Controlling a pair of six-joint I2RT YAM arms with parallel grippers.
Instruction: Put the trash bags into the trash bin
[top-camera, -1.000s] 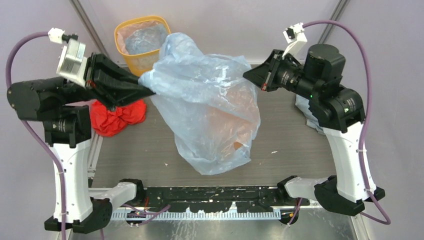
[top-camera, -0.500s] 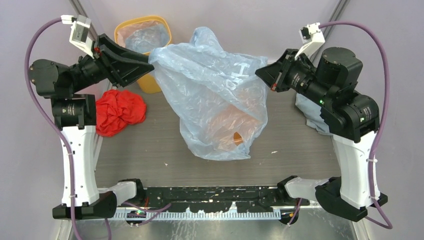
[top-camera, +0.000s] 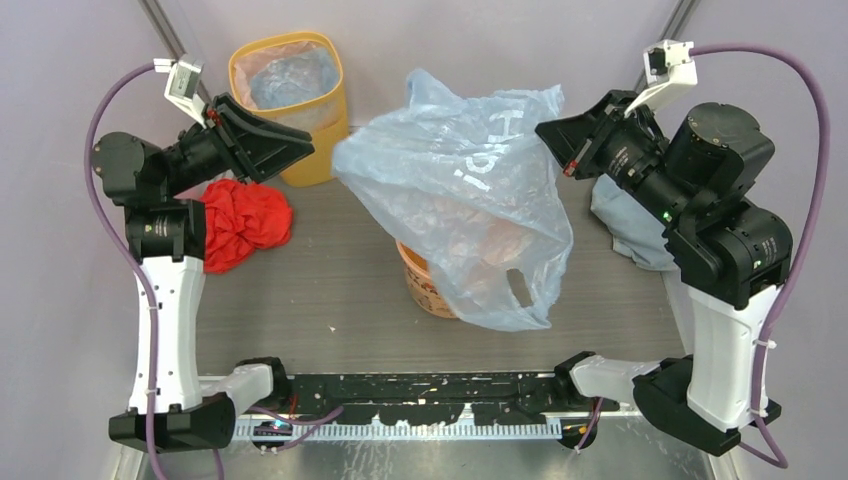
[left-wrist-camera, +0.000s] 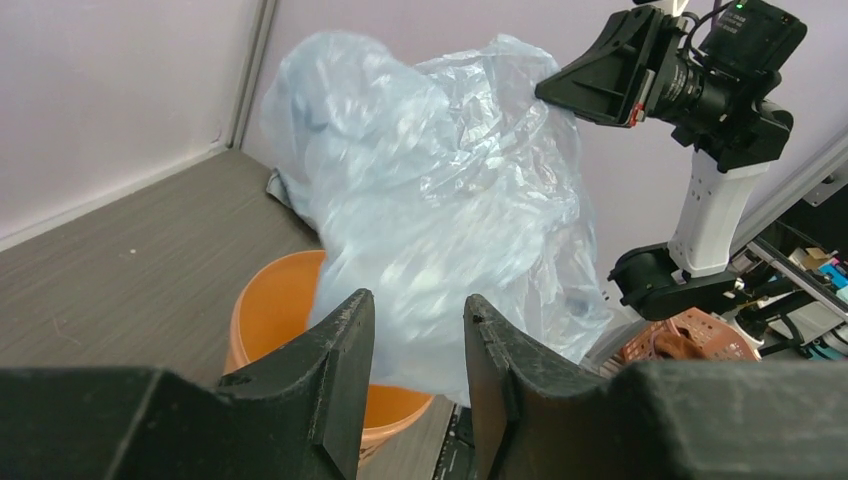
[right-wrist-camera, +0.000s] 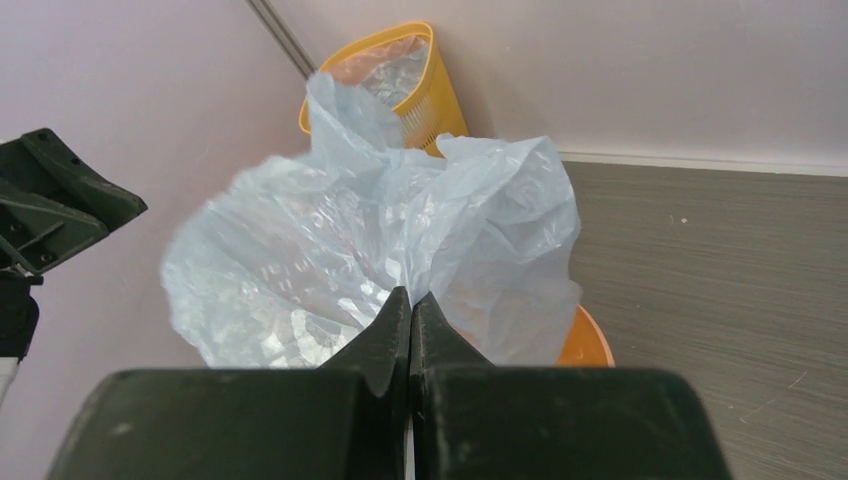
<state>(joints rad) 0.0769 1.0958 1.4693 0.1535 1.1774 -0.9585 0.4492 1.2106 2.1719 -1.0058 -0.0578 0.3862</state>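
The trash bin stands upright near the middle of the grey table. Only its left wall and part of its rim show from above. The rest is covered by the pale blue trash bag, which hangs over the bin's mouth and drapes down its right side. From the left wrist view the bin's open orange rim shows to the left of the bag. Whether the bag's bottom sits inside the bin cannot be told. The bag is translucent, with white lettering on its upper face and 1 cut-out hole low on its right side.

The right gripper holds the bag's upper right corner up above the table. In its own camera the 2 fingers are pressed together on a fold of the plastic. The left gripper hangs just beside the bag's left edge, apart from it. Its jaws stand parted with a narrow gap and nothing between them.

A crumpled red bag lies at the table's left edge under the left arm. A second pale blue bag lies at the right edge under the right arm. The yellow bin, lined with clear plastic, stands at the far left corner.
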